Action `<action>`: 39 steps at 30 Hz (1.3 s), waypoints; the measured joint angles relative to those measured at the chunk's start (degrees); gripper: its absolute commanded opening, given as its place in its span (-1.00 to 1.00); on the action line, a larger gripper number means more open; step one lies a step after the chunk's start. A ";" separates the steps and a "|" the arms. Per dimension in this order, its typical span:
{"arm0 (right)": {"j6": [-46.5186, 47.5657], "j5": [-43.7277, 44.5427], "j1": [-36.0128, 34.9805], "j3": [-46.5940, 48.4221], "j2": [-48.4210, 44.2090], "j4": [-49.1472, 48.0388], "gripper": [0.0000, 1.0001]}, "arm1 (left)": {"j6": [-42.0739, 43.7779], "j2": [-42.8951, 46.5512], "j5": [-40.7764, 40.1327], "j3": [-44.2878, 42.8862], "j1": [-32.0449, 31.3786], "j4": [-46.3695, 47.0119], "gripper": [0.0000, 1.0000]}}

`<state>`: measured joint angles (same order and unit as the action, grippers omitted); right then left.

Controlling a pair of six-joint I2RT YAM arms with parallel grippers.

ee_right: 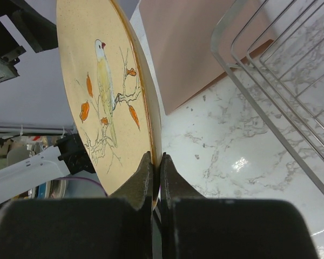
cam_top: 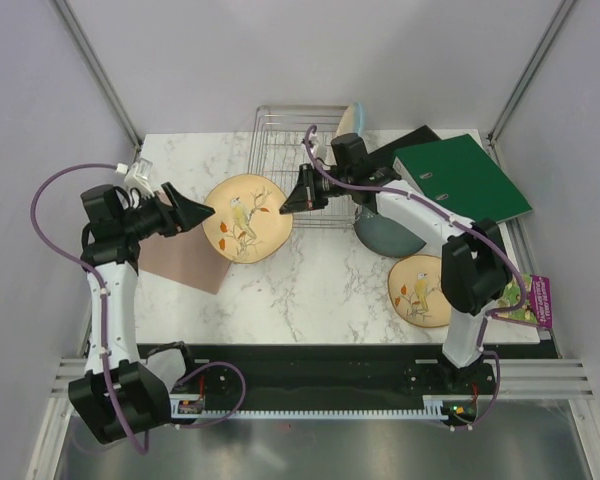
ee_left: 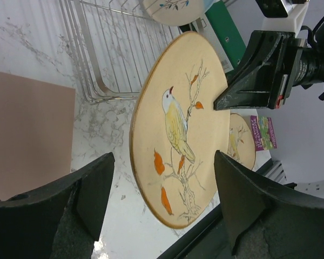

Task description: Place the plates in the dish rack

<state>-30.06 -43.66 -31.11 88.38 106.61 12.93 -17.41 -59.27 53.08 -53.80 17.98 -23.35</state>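
Observation:
A cream-yellow bird plate (cam_top: 245, 218) (ee_left: 178, 129) (ee_right: 102, 91) hangs tilted on edge above the marble top, just in front of the dish rack (cam_top: 300, 165) (ee_left: 113, 48) (ee_right: 281, 70). My right gripper (cam_top: 285, 205) (ee_right: 157, 159) is shut on its right rim. My left gripper (cam_top: 198, 213) (ee_left: 162, 183) stands open at the plate's left rim, fingers wide on either side and not touching it. A cream plate with light blue (cam_top: 353, 120) stands at the rack's back right. A second bird plate (cam_top: 420, 290) and a dark slate-blue plate (cam_top: 385, 238) lie on the table at right.
A green ring binder (cam_top: 460, 178) lies at the back right beside the rack. A pinkish-brown mat (cam_top: 185, 260) (ee_right: 194, 48) lies on the table under my left gripper. A purple packet (cam_top: 535, 300) sits at the right edge.

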 measured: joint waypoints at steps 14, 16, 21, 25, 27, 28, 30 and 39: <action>-2.75 0.20 -2.71 3.45 2.60 -3.04 -1.00 | -0.98 -3.87 0.26 2.73 -0.37 3.10 -0.59; -2.75 0.24 -2.86 3.50 2.78 -3.13 -1.00 | -1.20 -3.96 0.98 2.78 -0.37 3.85 -0.90; -3.10 -0.26 -3.08 3.48 3.02 -3.48 -0.01 | -2.82 -4.24 1.31 3.21 0.07 5.16 -0.95; -3.74 -1.66 -3.15 3.48 3.06 -5.57 0.08 | -2.64 -4.81 1.75 4.26 -0.15 5.42 -0.95; -4.04 -2.14 -3.15 3.48 3.41 -6.03 0.08 | -2.62 -5.03 1.97 4.44 -0.09 5.49 -0.95; -4.28 -2.51 -3.13 3.48 3.76 -6.36 0.11 | -2.60 -5.07 1.95 4.44 -0.09 5.49 -0.95; -4.90 -3.41 -3.13 3.52 4.68 -7.58 0.13 | -2.58 -5.29 2.03 4.48 -0.11 5.49 -0.95; -5.62 -4.33 -4.13 3.85 7.85 -9.55 -0.66 | -2.60 -6.27 3.37 4.50 -0.35 5.55 -0.95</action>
<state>-35.68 -47.99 -35.24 92.23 114.45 3.38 -20.01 -65.54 56.45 -49.30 17.63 -17.80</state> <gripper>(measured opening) 0.304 0.086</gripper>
